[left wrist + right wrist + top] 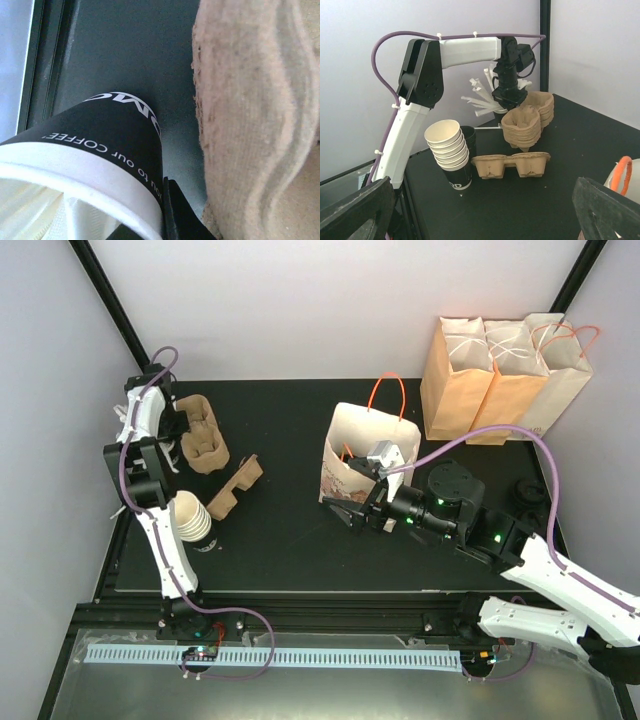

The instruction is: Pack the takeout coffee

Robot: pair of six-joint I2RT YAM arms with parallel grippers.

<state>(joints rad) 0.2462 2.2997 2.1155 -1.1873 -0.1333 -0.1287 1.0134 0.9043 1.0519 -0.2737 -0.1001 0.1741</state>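
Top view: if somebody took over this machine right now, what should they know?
Left claw: shut, by the cup of white straws at the far left.
Right claw: open, empty, beside the white bag.
Coffee: probably the dark cup behind the cup stack, not in the bag.
Done: nothing visibly packed.
Left: get the coffee into the bag.

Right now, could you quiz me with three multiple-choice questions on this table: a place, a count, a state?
1. Where is the cup stack? A beside the left arm B inside a bag C on a lid
2. Bags in the far right corner? A one B three C five
3. The right end effector is A open B gripping a cup C gripping a lid
Answers: 1A, it stands by that arm; 2B, three in a row; 3A, fingers spread, nothing between.
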